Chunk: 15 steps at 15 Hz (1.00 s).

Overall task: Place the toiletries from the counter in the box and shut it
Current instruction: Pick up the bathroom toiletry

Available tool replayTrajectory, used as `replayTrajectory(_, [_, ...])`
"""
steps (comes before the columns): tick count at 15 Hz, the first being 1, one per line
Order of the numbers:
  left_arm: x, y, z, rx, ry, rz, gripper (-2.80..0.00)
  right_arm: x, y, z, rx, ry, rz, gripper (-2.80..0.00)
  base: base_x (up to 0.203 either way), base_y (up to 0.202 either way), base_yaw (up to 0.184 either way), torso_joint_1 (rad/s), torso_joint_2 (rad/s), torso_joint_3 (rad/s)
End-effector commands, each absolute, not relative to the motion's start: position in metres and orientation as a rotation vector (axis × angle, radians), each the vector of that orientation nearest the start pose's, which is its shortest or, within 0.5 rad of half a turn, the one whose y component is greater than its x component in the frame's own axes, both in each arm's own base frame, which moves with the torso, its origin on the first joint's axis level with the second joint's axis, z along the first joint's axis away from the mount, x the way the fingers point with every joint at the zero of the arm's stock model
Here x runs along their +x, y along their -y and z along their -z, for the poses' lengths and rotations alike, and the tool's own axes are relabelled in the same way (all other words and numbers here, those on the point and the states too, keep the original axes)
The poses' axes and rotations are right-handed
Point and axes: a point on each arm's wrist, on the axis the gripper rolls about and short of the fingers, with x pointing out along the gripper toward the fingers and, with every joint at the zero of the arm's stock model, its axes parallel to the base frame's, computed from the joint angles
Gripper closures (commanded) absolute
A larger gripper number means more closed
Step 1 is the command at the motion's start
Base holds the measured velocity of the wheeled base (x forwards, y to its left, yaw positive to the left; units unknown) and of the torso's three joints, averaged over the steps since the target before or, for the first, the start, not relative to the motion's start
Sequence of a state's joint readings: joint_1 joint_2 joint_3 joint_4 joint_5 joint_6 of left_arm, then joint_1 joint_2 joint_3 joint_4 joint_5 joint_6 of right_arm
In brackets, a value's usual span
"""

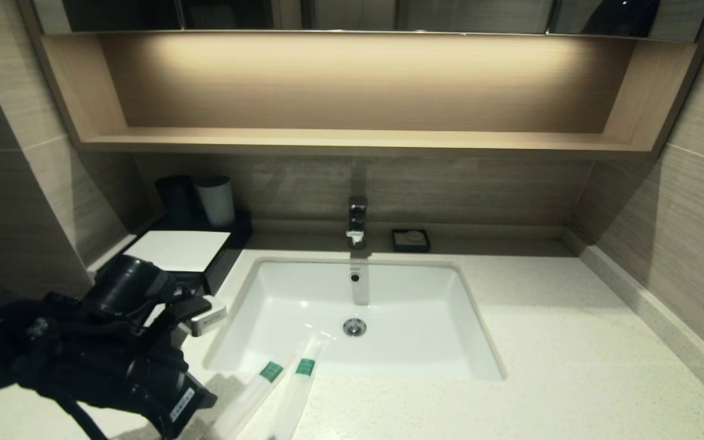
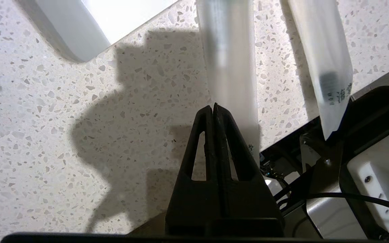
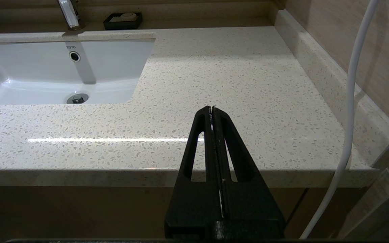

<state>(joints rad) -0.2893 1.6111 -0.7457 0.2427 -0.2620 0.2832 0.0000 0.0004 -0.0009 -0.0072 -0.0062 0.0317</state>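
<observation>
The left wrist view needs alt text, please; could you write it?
The left gripper, black fingers shut, hovers over the cream speckled stone counter beside two slim translucent white plastic sachets; a white sink corner shows.

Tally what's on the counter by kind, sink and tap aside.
Long translucent white plastic sachets with green bands: 2
Low black box with flat white top panel: 1
Cups: 2, black and white
Small black soap dish: 1
Total: 6

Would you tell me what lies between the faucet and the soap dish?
Nothing: in the head view, only bare counter separates the faucet from the soap dish.
</observation>
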Motion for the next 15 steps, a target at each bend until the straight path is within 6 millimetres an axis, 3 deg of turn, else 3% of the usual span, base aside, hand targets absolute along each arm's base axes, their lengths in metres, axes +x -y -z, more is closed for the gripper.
replayTrajectory(1, [0.222,0.076,-0.137,0.268,-1.032,0.661,0.00,-0.023,0.000,-0.076,0.032,0.007,0.006,0.00,0.000,0.000,0.000,0.000,0.00,0.000])
replayTrajectory(8, [0.231,0.082,-0.156,0.273,-1.249,0.670,0.00,-0.023,0.000,-0.076,0.032,0.006,0.006,0.00,0.000,0.000,0.000,0.000,0.00,0.000])
replayTrajectory(11, [0.234,0.086,-0.151,0.297,-1.391,0.694,0.00,-0.023,0.000,-0.077,0.032,0.008,0.006,0.00,0.000,0.000,0.000,0.000,0.00,0.000])
replayTrajectory(15, [0.237,0.087,-0.150,0.318,-1.402,0.716,0.00,-0.023,0.000,-0.076,0.032,0.006,0.006,0.00,0.000,0.000,0.000,0.000,0.00,0.000])
